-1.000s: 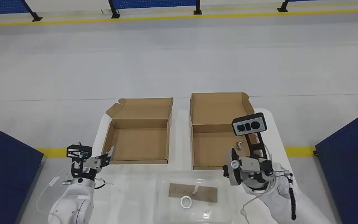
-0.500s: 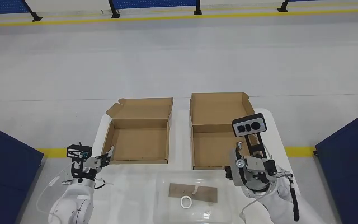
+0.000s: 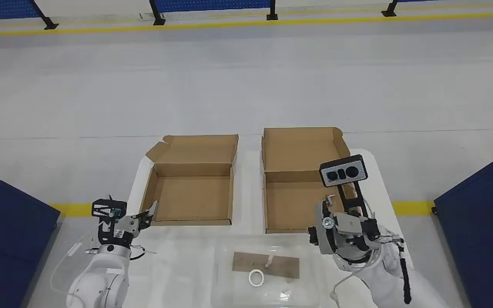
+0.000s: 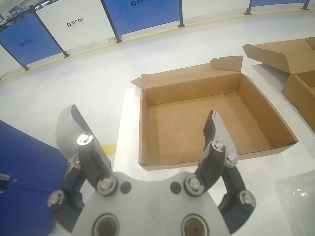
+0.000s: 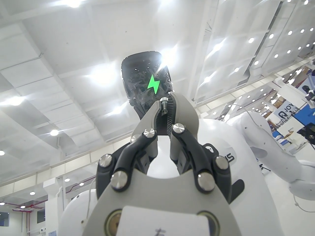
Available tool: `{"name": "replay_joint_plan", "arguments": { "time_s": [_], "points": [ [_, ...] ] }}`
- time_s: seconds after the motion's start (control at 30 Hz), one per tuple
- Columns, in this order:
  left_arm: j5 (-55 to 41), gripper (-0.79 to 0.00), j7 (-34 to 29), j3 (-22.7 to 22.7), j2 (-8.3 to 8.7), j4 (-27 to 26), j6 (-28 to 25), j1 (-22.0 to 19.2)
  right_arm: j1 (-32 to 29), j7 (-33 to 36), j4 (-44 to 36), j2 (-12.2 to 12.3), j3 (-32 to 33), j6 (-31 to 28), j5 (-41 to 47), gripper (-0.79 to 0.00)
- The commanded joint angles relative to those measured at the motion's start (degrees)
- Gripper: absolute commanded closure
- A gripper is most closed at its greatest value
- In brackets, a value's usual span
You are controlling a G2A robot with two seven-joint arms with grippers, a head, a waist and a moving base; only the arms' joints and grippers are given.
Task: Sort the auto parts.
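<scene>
**Parts sorting, mid-task:** The robot's right gripper (image 5: 164,108) is turned upward, away from the worktop (image 3: 248,192). Its fingers are pressed together on what appears to be a small metal bolt (image 5: 163,102), pinched at the very tips between the ribbed pads. The part is tiny against the fingers, so its exact kind is hard to tell.

The left gripper (image 4: 142,115) hangs just beside the near outer corner of the left cardboard box (image 4: 267,114), its fingers (image 4: 215,128) spread wide and holding nothing. That box and the right cardboard box (image 3: 285,212) stand side by side on the white worktop with their lids folded back. Nearer the robot, a clear tray (image 3: 225,269) holds a brown card strip (image 3: 266,265) and a white ring (image 3: 255,278), which lies just beside the strip's near edge.

The bolt is judged to be light, rigid and smooth, the sort of part that can twist or slip out of a tip-only pinch. A hold across the shank, just under the head, would likely be steadier. It would probably bounce or roll if let go from a height, so a release close over a box floor looks sensible.

The ring also looks light and thin, and it lies flat. The likely place to take hold of it is across the rim, with one finger inside the hole and one outside.
</scene>
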Motion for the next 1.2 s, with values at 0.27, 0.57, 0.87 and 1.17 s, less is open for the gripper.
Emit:
{"name": "replay_joint_plan", "arguments": {
  "time_s": [0.27, 0.57, 0.87, 1.17],
  "points": [
    [0.0, -0.785, 0.0, 0.0, 0.0, 0.0, 0.0, 0.0, -8.58, -7.87, -1.69, 1.52, 13.38, 4.22, -22.38, 0.0],
    [0.0, -0.785, 0.0, 0.0, 0.0, 0.0, 0.0, 0.0, -14.7, -8.92, -1.59, 1.8, 17.01, 2.98, -27.96, 0.0],
    [0.0, -0.785, 0.0, 0.0, 0.0, 0.0, 0.0, 0.0, -14.63, -13.01, -1.79, 2.08, 20.35, 9.35, -36.98, 0.0],
    [0.0, -0.785, 0.0, 0.0, 0.0, 0.0, 0.0, 0.0, -15.54, -16.12, -6.3, 3.17, 27.21, 26.44, -59.81, 0.0]
  ]
}}
